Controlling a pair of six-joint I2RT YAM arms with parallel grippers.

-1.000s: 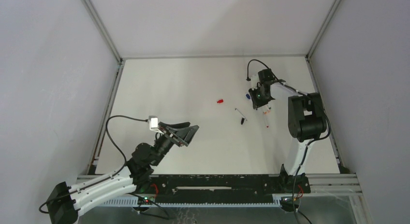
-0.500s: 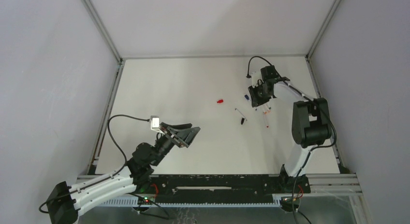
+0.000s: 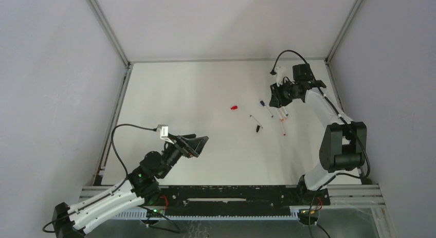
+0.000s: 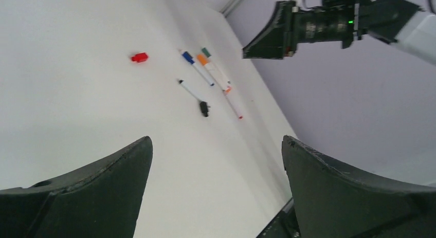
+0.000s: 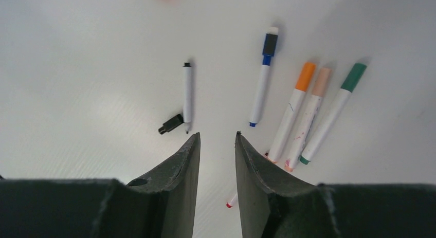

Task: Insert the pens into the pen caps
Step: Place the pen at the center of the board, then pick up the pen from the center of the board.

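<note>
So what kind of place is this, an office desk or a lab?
Most likely a robot lab test cell: a white table boxed in by plain grey panels, two robot arms bolted to a rail, with pens and a loose red cap laid out.

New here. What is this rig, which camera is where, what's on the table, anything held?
Two robot arms are bolted at the table's near edge, each ending in a two-finger gripper. The overhead picture looks down from behind them: left gripper near its base, right gripper out by the pens. The other two come from wrist cameras, each seeing its own dark fingers. On the white table lie several white pens, most with a coloured cap on one end, one bare black-tipped pen beside a loose black cap, and a loose red cap. Both grippers are open and hold nothing.
</note>
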